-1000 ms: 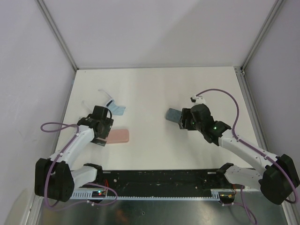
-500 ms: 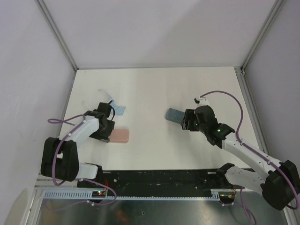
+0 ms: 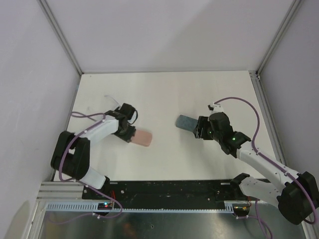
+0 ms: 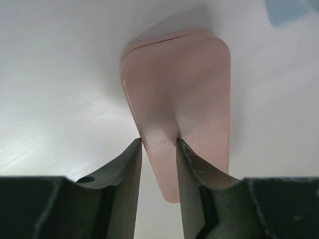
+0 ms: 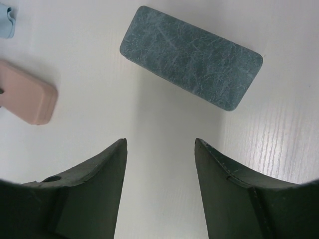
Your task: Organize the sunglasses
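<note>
Sunglasses: only the pale-framed pair (image 3: pixel 109 99) shows. It is faint and lies toward the bench's (image 3: pixel 164 89) left edge, just beyond the left arm (image 3: pixel 97 130), with neither claw touching it. The dark-framed pair I cannot find.
Pink case: (image 4: pixel 179 89) inward of that pair, left of the bench's middle, its near end under the left fingertips.
Step in hand: seemingly fetching a case for the glasses, with nothing stowed yet.
Left claw: (image 4: pixel 158 144) drawn in and pressed on top of the pink case's near end.
Left arm pose: reaches out along the left edge, then bends inward, wrist low and pointing toward the bench's middle.
Grey-blue case: (image 5: pixel 192 64) flat on the bench right of centre, untouched.
Right claw: (image 5: pixel 159 144) fingers apart with nothing between them. It hovers over bare bench just short of the grey-blue case.
Right arm pose: (image 3: pixel 259 159) stretched from its base toward the middle, wrist tipped down.
Next move: probably set the pink case where its lid can be opened. That calls for a firm hold, as there is no grip yet and the case could pivot.
</note>
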Robot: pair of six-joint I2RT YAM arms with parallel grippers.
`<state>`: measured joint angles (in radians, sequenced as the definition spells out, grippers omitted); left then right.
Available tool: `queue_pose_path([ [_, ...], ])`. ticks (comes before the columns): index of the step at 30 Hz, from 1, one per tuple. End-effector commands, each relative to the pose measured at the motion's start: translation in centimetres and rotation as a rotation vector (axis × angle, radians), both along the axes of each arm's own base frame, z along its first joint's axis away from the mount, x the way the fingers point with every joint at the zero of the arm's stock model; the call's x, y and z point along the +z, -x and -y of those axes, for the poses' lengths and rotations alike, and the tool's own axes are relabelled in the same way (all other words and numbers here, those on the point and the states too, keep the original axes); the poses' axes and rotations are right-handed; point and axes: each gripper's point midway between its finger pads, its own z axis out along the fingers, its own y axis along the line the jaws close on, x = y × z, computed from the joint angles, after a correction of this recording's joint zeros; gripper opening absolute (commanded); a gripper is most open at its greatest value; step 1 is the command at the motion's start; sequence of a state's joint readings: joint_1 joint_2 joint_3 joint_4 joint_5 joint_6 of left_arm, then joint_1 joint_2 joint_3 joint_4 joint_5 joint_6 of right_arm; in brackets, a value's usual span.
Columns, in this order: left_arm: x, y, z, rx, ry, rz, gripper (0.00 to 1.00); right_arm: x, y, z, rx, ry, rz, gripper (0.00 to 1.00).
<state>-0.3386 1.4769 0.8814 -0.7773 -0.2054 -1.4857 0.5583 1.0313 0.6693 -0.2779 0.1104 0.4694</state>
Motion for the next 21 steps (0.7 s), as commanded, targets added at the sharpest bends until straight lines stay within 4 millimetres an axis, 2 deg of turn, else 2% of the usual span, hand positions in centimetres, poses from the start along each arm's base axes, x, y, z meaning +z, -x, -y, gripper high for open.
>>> queue_pose_path([
  [1,-0.5,-1.1,6.0,-0.202,0.027,0.008,0.38,0.9,-0.3,-0.4,0.021,-0.021,0.032,0.61],
  [7,-0.4,-1.6,13.6,-0.427,0.029,0.050,0.42,1.1,-0.1,0.0,0.023,-0.010,0.037,0.62],
  [9,0.7,-1.8,15.1,-0.483,0.016,0.095,0.43,1.1,0.0,-0.1,0.032,-0.011,0.036,0.63],
  [10,1.3,-1.9,15.3,-0.492,0.006,0.117,0.44,1.1,0.0,-0.2,0.039,-0.011,0.035,0.65],
  [11,2.2,-2.0,15.3,-0.496,0.006,0.146,0.47,1.1,0.1,-0.4,0.055,-0.015,0.036,0.70],
  [12,2.6,-2.0,14.7,-0.489,-0.005,0.162,0.49,1.1,0.0,-0.6,0.074,-0.013,0.043,0.77],
  [13,3.4,-1.9,13.9,-0.487,-0.010,0.185,0.54,1.2,0.1,-1.1,0.106,-0.020,0.045,0.88],
  [14,3.9,-2.0,12.9,-0.474,-0.016,0.200,0.58,1.2,0.1,-1.6,0.143,-0.021,0.057,0.94],
  [18,6.6,-2.2,8.4,-0.483,-0.035,0.272,0.79,1.7,-0.1,-4.2,0.295,-0.036,0.110,0.99],
  [21,8.4,-2.1,4.7,-0.482,-0.077,0.339,0.89,1.8,-0.7,-6.3,0.368,-0.021,0.141,0.99],
])
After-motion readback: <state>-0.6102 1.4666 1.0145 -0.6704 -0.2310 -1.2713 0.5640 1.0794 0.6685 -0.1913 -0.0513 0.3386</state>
